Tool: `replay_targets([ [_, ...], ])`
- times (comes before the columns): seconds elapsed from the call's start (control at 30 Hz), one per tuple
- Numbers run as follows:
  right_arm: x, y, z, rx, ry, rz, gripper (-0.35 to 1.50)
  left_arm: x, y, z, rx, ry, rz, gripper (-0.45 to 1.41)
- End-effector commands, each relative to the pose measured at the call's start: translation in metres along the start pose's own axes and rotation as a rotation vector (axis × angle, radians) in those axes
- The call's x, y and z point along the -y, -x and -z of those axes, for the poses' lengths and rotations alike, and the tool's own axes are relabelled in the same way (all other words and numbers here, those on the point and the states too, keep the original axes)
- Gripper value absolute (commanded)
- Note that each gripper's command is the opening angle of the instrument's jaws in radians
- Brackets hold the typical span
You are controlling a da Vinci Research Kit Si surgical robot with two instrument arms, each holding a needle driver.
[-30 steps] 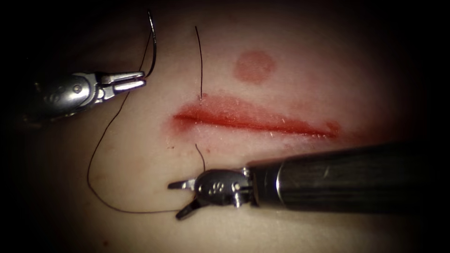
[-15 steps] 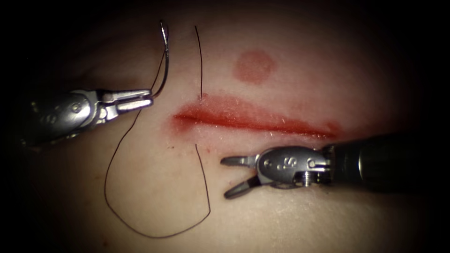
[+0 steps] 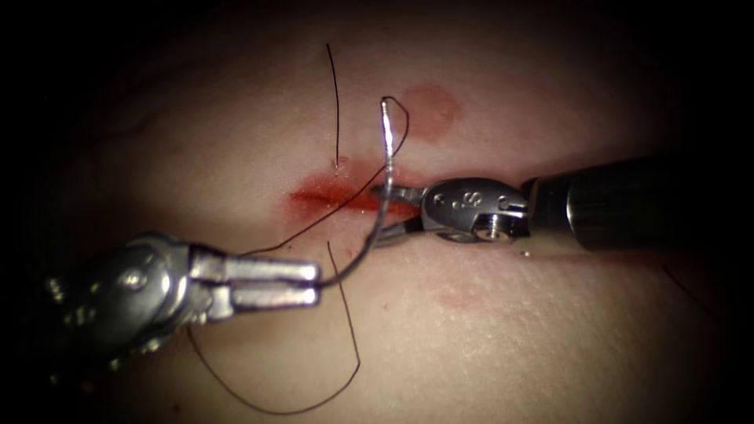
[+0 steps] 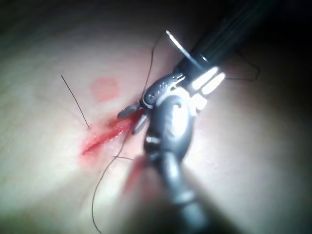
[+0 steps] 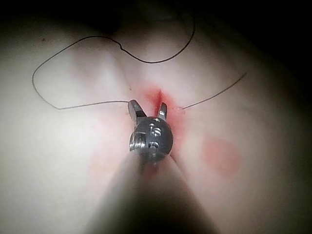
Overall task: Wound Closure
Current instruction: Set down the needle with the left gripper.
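Swinging down to five o'clock, the left tool [image 3: 314, 284] stays clamped on the needle [image 3: 375, 212]'s tip end; the right tool [image 3: 386, 213], jaws apart, now sits behind it over the cut [image 3: 338, 196].

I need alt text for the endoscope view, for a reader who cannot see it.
The left gripper, shut, holds one end of a curved needle that arches free above the tissue in front of the red cut. The right gripper, open and holding nothing, sits at the cut behind the needle. Dark thread loops below.
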Motion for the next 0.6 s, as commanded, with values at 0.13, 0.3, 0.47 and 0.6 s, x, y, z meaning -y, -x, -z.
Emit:
replay_targets([
  [0.13,-0.0007,0.0016,-0.0037,-0.041,0.028,0.007,1.25,-0.0002,-0.0015,-0.0010,-0.044,0.032,0.018,-0.35],
  [0.3,0.0007,0.0025,-0.0079,-0.110,-0.022,0.016,0.73,0.0001,-0.0028,-0.0013,-0.084,0.039,0.031,-0.35],
  [0.47,0.0019,0.0036,-0.0111,-0.121,-0.039,0.033,0.48,0.0025,-0.0048,0.0007,-0.099,0.004,0.035,-0.35],
  [0.6,0.0023,0.0042,-0.0102,-0.095,-0.038,0.043,0.61,0.0036,-0.0042,0.0039,-0.016,-0.084,-0.008,-0.35],
])
